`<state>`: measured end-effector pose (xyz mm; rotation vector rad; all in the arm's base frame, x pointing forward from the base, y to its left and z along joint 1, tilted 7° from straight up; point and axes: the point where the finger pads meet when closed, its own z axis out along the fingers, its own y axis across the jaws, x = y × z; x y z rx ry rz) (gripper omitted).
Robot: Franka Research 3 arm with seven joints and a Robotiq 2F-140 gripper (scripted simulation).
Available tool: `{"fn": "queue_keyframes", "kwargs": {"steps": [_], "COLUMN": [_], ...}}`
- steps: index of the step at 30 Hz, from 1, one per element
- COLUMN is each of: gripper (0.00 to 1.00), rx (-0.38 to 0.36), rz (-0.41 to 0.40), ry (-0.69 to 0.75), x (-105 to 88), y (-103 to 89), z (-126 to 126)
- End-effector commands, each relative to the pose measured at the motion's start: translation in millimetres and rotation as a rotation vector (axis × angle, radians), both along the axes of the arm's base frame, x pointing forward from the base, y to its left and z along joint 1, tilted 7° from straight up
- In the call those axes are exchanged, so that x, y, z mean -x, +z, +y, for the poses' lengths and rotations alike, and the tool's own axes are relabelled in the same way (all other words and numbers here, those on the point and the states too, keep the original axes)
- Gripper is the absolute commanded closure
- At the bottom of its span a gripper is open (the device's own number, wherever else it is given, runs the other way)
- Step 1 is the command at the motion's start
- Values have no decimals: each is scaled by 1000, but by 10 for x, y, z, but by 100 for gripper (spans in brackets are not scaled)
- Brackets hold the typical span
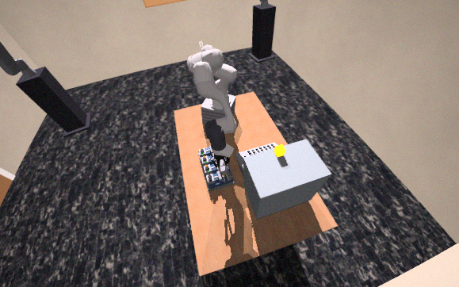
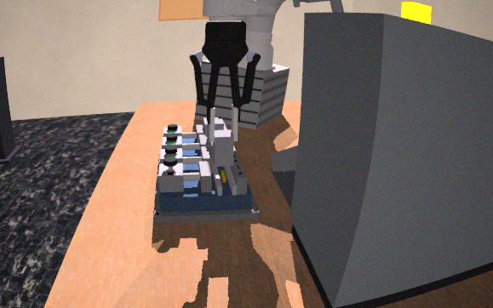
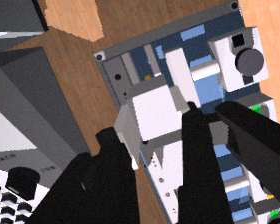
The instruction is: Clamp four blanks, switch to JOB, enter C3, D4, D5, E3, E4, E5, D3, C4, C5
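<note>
My gripper [image 1: 223, 162] [image 2: 224, 135] [image 3: 154, 109] is shut on a pale block-shaped blank [image 2: 223, 149] [image 3: 153, 114]. The blank is upright over the rails of the station at the fixture's front end in the exterior view; whether it touches them I cannot tell. That station's black valve knob [image 2: 170, 162] [image 3: 249, 62] stands out, and no lit lens shows on its block. Green lenses [image 2: 171, 143] [image 3: 256, 109] are lit on other valve blocks, and an amber lens [image 3: 270, 196] shows lit. Blanks there are mostly hidden. The cabinet's amber lamp [image 1: 279, 151] [image 2: 415, 13] is lit.
The tall grey cabinet [image 1: 292, 170] [image 2: 343, 128] stands beside the fixture [image 1: 221, 185] [image 2: 207, 216] [image 3: 161, 32]. Its keys [image 1: 262, 149] and black selector knob [image 3: 22, 182] are near the gripper's side; no lit key can be made out.
</note>
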<state>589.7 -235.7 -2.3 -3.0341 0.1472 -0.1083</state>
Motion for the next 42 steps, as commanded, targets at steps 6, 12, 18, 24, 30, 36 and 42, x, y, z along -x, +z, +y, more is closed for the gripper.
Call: {"fn": "queue_keyframes", "kwargs": {"steps": [6, 12, 18, 24, 30, 36, 42], "gripper": [100, 100, 100, 100, 100, 100, 100], "rx": [6, 6, 6, 6, 6, 6, 6], "rz": [-9, -9, -9, -9, -9, -9, -9], "ry": [-8, -8, -8, -8, -8, -8, -8], "x": [-42, -45, -46, -47, -47, -47, -47], "y": [-56, -88, -99, -104, -104, -104, -104], "z": [-20, -17, -16, -15, -15, -15, -15]}}
